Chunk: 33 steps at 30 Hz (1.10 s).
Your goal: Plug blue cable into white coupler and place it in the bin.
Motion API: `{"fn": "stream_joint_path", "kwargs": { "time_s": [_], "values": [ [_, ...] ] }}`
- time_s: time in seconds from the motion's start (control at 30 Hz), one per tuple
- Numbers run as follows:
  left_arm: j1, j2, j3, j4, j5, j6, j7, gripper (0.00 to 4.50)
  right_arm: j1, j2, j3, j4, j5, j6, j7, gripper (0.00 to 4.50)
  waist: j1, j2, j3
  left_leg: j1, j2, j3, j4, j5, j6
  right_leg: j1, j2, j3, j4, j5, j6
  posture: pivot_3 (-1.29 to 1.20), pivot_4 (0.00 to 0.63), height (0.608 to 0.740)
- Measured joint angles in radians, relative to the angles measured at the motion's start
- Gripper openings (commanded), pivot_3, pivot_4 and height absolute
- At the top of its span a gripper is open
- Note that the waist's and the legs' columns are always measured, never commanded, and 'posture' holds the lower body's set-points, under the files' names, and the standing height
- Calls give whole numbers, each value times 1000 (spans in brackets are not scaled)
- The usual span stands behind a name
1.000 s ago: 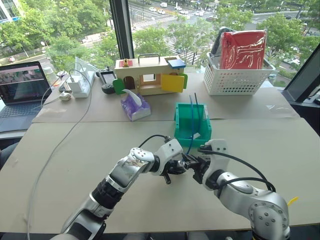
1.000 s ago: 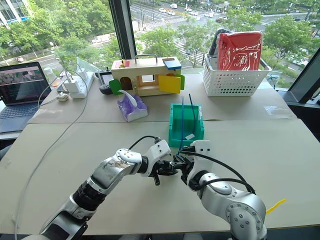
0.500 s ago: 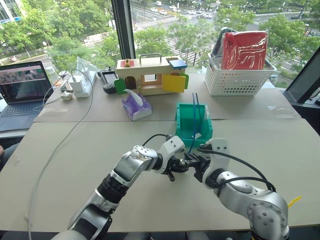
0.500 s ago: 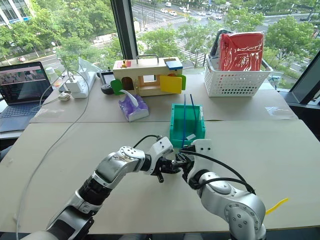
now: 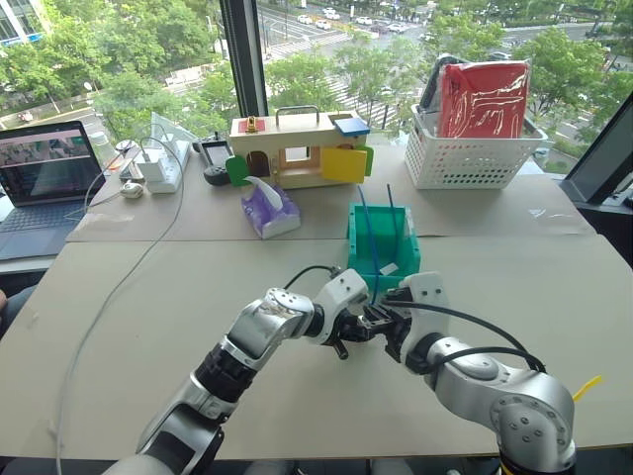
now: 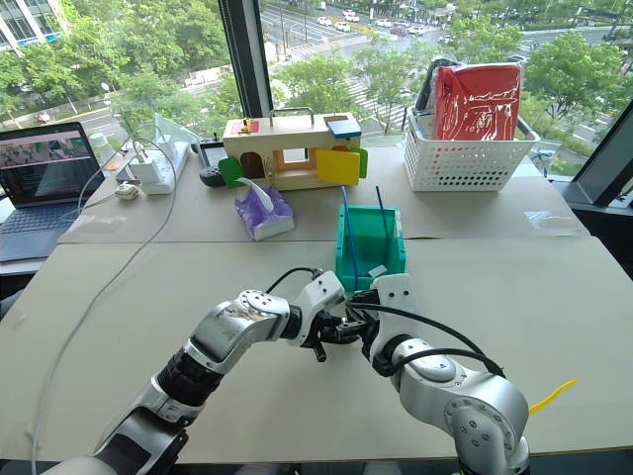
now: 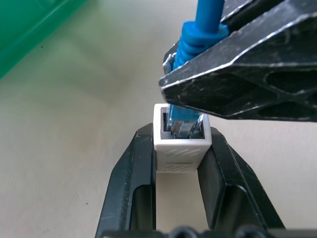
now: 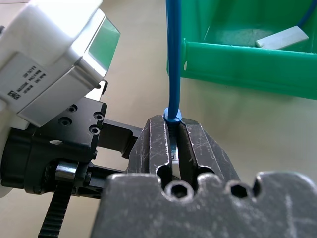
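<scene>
You had the light white coupler [image 7: 181, 144] pinched low-centre, right gripper [image 8: 174, 133] clamped on the floppy blue cable [image 8: 173, 59]'s stiff boot.

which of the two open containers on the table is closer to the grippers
The small teal-green plastic bin, just beyond both grippers. The white lattice basket holding a red bag sits much farther back by the window.

Bright daylight from windows [image 5: 326, 59] at 12 o'clock; soft shadows on surface [image 5: 129, 327]; head views sharp, wrist close-ups slightly soft at edges.
</scene>
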<state>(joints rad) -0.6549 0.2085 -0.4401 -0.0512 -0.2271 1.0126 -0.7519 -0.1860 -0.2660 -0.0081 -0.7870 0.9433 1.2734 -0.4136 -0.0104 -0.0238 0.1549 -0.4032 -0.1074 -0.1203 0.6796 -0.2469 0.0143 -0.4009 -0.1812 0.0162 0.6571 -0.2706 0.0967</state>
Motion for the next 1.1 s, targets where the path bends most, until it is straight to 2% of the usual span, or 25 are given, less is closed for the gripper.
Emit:
{"fn": "stream_joint_path", "kwargs": {
  "time_s": [0.5,1.1],
  "values": [
    [0,1,0,-24,-12,36,27,666,22,45,-33,10,-7,1,28,0,-2,0,0,0,0,0,0,0,0,0,0,0,0,0,0,0,150,740],
    [0,6,-13,-43,-13,43,43,666,2,15,-30,11,-38,41,91,0,-2,0,0,0,0,0,0,0,0,0,0,0,0,0,0,0,150,740]
  ]
}}
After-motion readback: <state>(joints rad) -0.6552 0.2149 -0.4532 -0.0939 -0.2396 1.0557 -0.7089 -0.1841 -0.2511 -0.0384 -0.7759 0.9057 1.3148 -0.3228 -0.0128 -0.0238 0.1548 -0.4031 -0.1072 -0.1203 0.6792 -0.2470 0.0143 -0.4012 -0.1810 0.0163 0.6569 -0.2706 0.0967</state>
